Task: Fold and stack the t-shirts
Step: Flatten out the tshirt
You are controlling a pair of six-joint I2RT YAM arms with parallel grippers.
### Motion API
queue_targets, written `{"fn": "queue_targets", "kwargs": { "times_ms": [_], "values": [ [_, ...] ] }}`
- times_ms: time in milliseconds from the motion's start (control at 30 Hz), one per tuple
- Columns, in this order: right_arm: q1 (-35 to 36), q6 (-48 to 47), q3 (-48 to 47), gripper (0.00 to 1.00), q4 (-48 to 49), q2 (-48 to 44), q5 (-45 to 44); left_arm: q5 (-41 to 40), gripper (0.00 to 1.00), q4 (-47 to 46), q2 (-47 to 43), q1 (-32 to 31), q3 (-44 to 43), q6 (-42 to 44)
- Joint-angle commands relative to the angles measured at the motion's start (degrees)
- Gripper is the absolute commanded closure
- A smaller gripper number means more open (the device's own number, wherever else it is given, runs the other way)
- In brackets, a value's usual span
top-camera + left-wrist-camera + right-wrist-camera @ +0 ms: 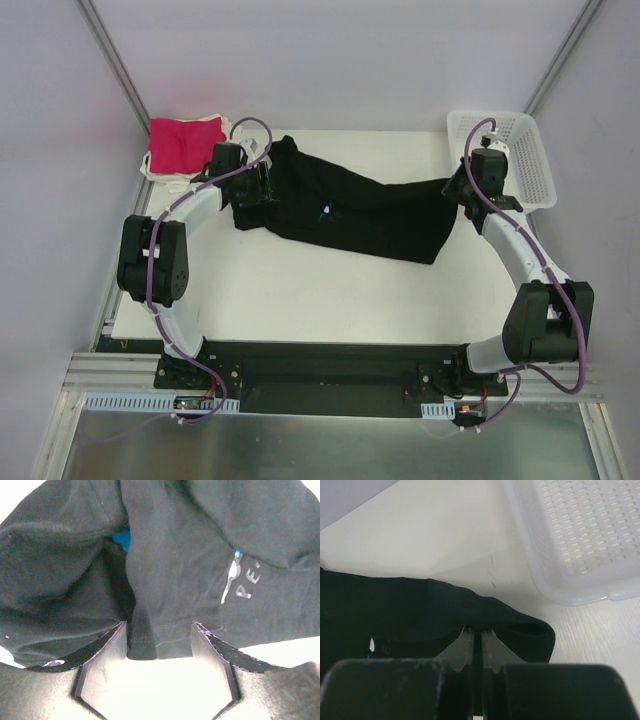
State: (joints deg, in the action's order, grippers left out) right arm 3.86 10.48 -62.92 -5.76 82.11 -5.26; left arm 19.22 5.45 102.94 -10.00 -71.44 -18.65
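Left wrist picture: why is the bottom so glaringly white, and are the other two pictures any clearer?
Left wrist: the table between the fingers of the left hand is overexposed to blank white, while the black t-shirt looks dim and soft. Right wrist: the right hand is blurred from closeness; the basket is sharper. Top external: even light, but the shirt's folds barely show.

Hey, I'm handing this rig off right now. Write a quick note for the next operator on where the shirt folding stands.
Left gripper: jaws apart, edge of the black shirt lying between them.
Right gripper: shut on the shirt's other end, near the basket.
The black shirt lies stretched across the table, not yet folded.
Pink shirt looks folded, on top of white shirts at the far left corner.
Left to do: fold the black one and add it to that stack.
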Motion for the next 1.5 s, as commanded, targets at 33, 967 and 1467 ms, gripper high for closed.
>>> {"fn": "queue_targets", "kwargs": {
  "times_ms": [33, 967, 1467],
  "values": [
    [0.6, 1.1, -1.8, 0.99, 2.9, 0.4, 0.2, 1.3, 0.49, 1.6, -2.8, 0.2, -3.7, -0.3],
    [0.6, -0.1, -1.4, 0.99, 2.5, -1.9, -1.9, 0.0, 0.62, 3.2, 1.7, -0.8, -1.1, 0.9],
    [0.5, 0.1, -1.9, 0.99, 2.4, -0.2, -1.2, -0.8, 0.84, 4.1, 1.2, -0.8, -0.9, 1.3]
  ]
}}
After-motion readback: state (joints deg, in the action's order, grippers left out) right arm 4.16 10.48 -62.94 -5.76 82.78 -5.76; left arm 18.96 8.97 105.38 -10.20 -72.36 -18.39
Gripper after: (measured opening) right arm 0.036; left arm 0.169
